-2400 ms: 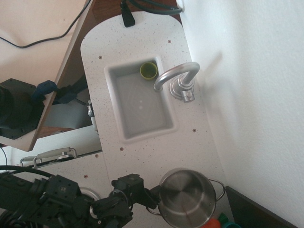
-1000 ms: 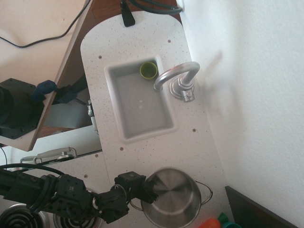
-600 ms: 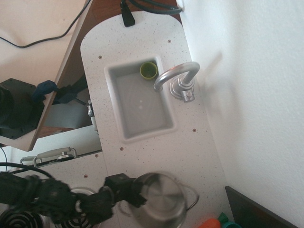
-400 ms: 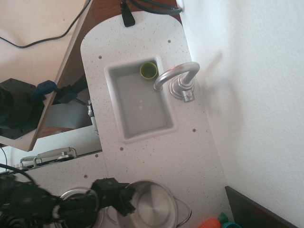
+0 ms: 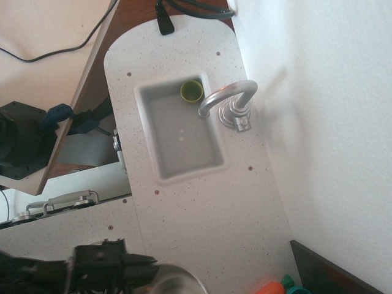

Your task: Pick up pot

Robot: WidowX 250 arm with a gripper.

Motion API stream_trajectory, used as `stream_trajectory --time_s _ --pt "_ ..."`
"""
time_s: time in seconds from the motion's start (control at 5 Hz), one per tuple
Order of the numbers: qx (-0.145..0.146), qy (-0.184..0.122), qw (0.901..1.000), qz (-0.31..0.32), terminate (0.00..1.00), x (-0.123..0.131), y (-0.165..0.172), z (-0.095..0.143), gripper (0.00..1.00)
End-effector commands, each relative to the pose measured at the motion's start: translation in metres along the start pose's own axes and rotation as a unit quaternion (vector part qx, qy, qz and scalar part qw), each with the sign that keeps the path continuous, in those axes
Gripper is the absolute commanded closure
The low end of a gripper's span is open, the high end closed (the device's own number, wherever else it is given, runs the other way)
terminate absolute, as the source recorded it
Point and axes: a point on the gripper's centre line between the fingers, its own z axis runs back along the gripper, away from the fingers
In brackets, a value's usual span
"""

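Only the top of the shiny steel pot (image 5: 176, 284) shows, at the bottom edge of the view; its handles and most of its body are cut off. My black gripper (image 5: 144, 271) is at the pot's left rim, shut on it, with the arm stretching off to the lower left. The pot looks large and blurred, lifted off the speckled white counter (image 5: 208, 202).
A grey sink (image 5: 215, 160) sits in the counter with a small green cup (image 5: 192, 90) in its far corner and a chrome faucet (image 5: 229, 101) at its right. An orange and green toy (image 5: 278, 286) and a dark panel (image 5: 327, 272) are at the bottom right. The wall is on the right.
The gripper has carried the pot from the counter's lower right toward the lower left and up toward the camera; most of the pot has left the frame.
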Motion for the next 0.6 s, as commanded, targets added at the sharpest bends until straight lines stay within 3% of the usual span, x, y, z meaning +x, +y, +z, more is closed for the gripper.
stream_trajectory --time_s 0.0,0.2,0.4 --pt "0.0 -0.01 0.9999 0.012 0.0 0.009 -0.019 0.016 0.0" --pt "0.031 -0.016 0.9993 0.013 0.0 0.008 -0.01 0.02 0.0" --pt "0.038 0.016 0.9985 0.036 1.0 0.01 -0.006 0.021 0.0"
